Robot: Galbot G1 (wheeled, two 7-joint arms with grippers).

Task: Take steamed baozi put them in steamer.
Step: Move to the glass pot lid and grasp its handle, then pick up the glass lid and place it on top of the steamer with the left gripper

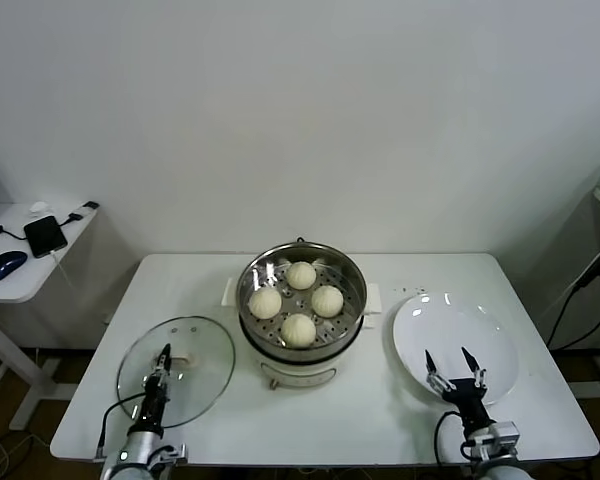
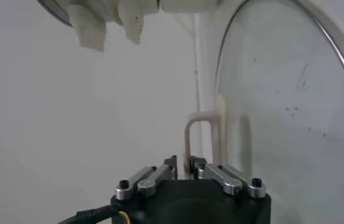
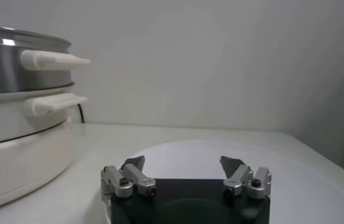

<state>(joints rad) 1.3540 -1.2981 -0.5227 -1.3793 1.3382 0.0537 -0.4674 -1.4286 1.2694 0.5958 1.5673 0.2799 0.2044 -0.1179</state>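
Head view shows the white desk (image 1: pixel 380 420) with the steamer (image 1: pixel 301 305) at its middle, nearer the far edge, and all four steamed baozi (image 1: pixel 299 329) resting on the perforated tray inside the steel pot. A round glass lid (image 1: pixel 177 370) lies flat toward the near left corner, and a white plate (image 1: pixel 456 345) sits bare toward the near right corner.

The left gripper (image 1: pixel 162 372) is over the lid close to the near edge, its fingers drawn narrow, almost together. The right gripper (image 1: pixel 453 372) hangs over the near rim of the plate with its fingers spread wide and holding nothing.

Left wrist view adds what the head camera cannot resolve: the lid's cream handle (image 2: pixel 200 143) stands just past the nearly closed fingertips (image 2: pixel 182 164), and the lid's steel rim (image 2: pixel 342 58) curves beside it.

Right wrist view shows the steamer from the side (image 3: pixel 19 122), its steel pot stacked on the cream base, each with a cream side handle (image 3: pixel 53 61); the buns are hidden there. The open fingertips (image 3: pixel 231 165) hover above the plate surface (image 3: pixel 184 155).
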